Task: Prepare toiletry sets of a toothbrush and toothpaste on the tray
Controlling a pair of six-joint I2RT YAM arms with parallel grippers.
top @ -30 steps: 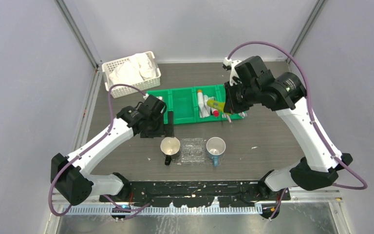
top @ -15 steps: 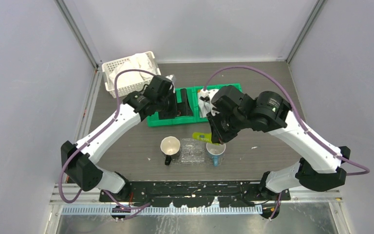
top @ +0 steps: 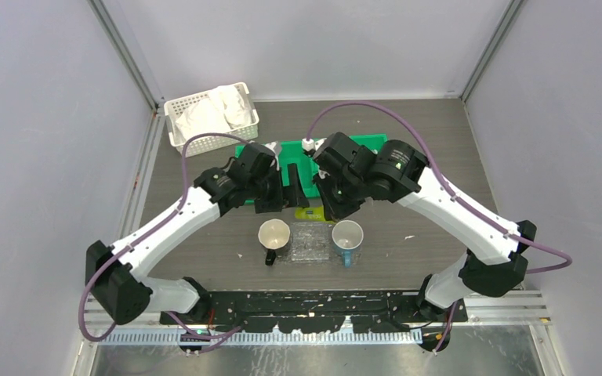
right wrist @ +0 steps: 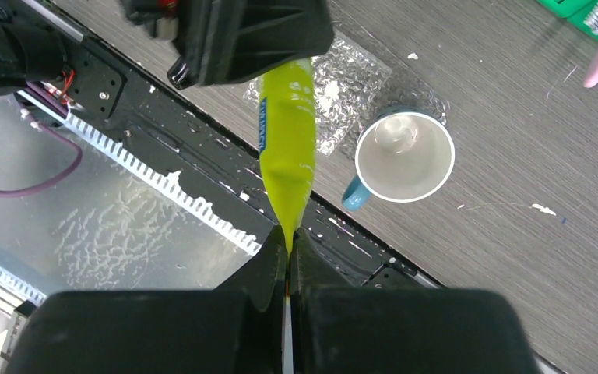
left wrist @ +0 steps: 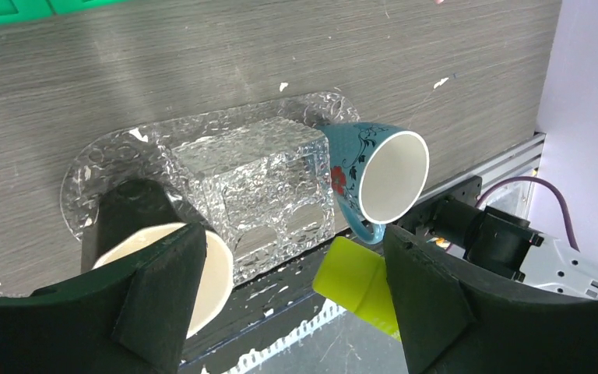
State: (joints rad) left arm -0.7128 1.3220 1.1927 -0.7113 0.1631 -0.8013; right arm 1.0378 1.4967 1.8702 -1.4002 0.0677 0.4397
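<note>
While mugs [top: 273, 235] [top: 347, 234] flank the tray [top: 310, 243], left hand [left wrist: 292, 304] straddles toothpaste tube [left wrist: 358, 284].

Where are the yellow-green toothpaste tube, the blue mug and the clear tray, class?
yellow-green toothpaste tube [right wrist: 286, 140], right wrist view, mid-body.
blue mug [right wrist: 405, 156], right wrist view, inside bottom.
clear tray [left wrist: 233, 179], left wrist view, bare middle.

Yellow-green toothpaste tube [right wrist: 286, 140], gripped by its crimped end, hung aloft near the far edge of the clear, textured tray [top: 310, 241].
</note>
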